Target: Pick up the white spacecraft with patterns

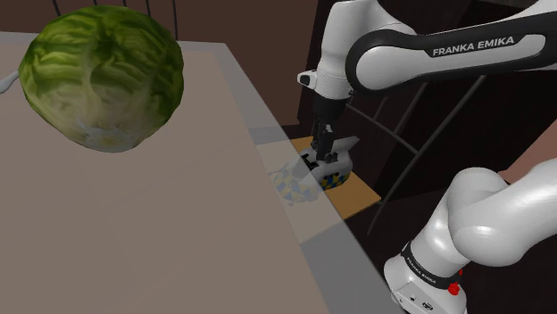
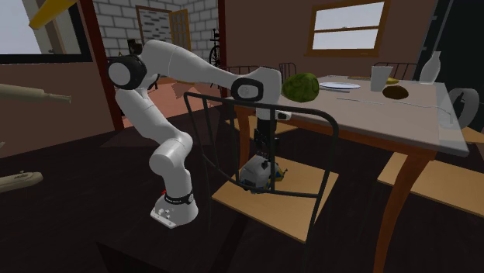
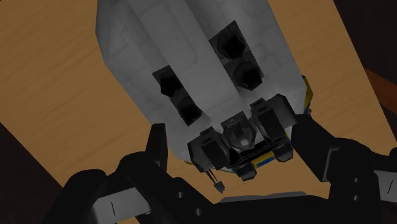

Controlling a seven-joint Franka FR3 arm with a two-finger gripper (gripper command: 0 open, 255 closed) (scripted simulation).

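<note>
The white spacecraft [image 3: 191, 57], with dark square recesses and blue and yellow trim, lies on the wooden chair seat [image 3: 57, 95]. My gripper [image 3: 232, 143] comes straight down on its tail end, the fingers open around the hull. In the shoulder view the open gripper [image 1: 323, 159] is at the spacecraft [image 1: 332, 175] just past the table's edge. In the second exterior view the spacecraft [image 2: 258, 174] sits low over the seat [image 2: 302, 198] under the gripper [image 2: 262, 159].
A big green lettuce head [image 1: 103, 76] rests on the grey table [image 1: 161, 232], whose edge runs close to the gripper. The chair's dark metal back frame [image 2: 330, 147] rises around the seat. A plate [image 2: 340, 85] and cup [image 2: 380, 77] stand on the table.
</note>
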